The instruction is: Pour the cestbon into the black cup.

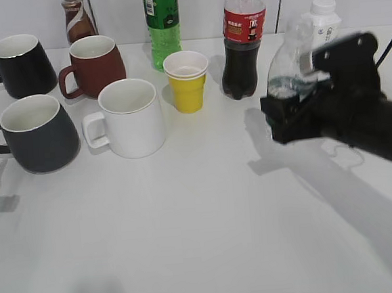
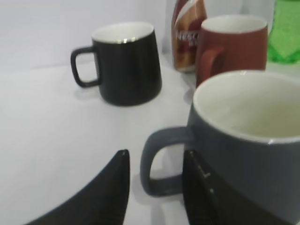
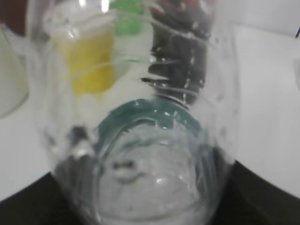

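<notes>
Jaws of the right gripper [image 1: 283, 116] clench the cestbon [image 1: 288, 61], upright at table's right; the black cup [image 1: 37, 134] stands far left, its handle between the left gripper's [image 2: 157, 180] parted fingers.

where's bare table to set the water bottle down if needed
The whole near half of the table is bare, in front of the white mug and black cup. The back rows are crowded with mugs and bottles up to the cola bottle.
</notes>
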Robot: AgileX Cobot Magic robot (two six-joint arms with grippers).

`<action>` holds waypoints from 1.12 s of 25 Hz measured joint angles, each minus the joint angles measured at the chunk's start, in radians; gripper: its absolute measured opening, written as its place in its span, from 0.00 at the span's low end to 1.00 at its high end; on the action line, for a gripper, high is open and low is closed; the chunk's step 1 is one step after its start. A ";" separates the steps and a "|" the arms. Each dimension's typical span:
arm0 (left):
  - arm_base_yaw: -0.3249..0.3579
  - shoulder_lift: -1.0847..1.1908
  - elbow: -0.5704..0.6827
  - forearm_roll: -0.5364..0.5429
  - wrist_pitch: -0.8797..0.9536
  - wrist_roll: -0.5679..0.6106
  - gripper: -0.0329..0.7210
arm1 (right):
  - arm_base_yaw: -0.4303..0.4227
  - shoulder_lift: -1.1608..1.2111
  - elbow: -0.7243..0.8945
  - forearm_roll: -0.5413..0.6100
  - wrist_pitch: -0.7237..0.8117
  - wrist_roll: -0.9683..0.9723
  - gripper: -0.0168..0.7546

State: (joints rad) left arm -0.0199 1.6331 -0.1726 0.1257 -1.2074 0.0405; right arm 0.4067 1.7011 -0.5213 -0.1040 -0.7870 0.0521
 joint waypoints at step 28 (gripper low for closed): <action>-0.125 -1.038 -0.331 0.464 1.283 -0.634 0.61 | 0.002 -0.740 -0.110 -0.155 0.813 0.092 0.89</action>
State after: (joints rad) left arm -0.1449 0.5954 -0.5039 0.5898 0.0754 -0.5931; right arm 0.4083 0.9609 -0.6315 -0.2587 0.0258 0.1437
